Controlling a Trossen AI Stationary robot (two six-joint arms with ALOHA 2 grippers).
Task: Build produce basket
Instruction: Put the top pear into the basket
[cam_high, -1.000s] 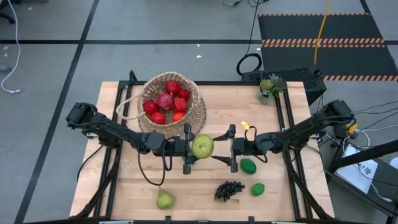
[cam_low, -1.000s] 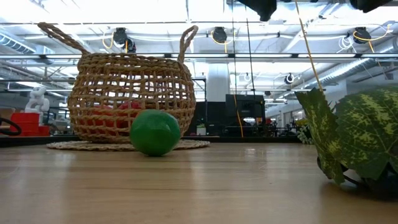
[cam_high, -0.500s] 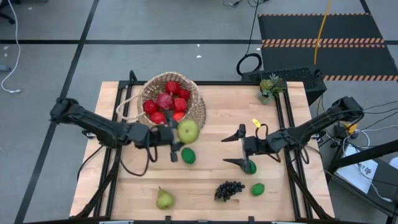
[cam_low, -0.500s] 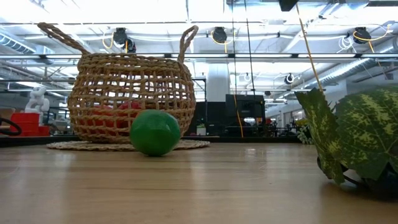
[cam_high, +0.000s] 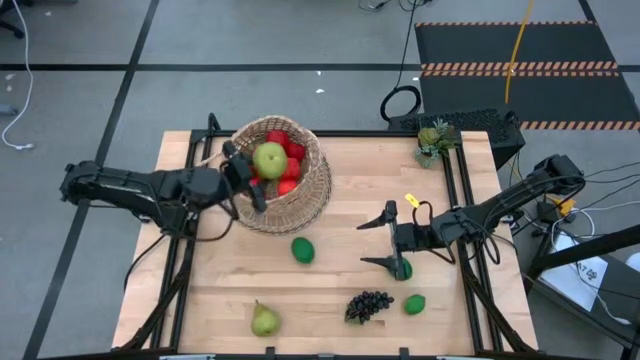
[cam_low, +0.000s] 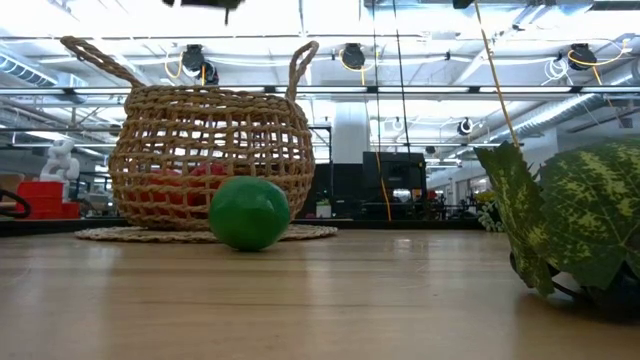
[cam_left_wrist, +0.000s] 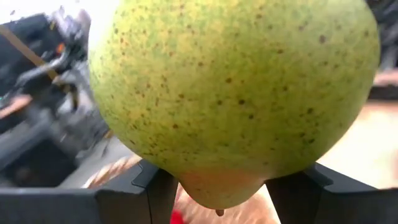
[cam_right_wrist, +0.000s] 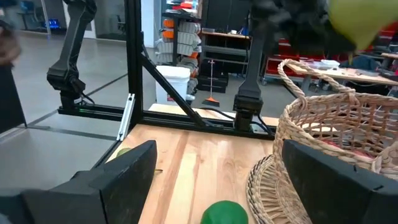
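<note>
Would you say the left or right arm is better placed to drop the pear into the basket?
Left. The left gripper holds the pear above the basket; the right gripper hangs open near a lime.

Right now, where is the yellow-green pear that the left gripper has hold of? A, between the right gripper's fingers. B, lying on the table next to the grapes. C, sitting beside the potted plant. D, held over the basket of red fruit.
D: in the high view the left gripper holds the pear above the basket, over the red fruit inside.
</note>
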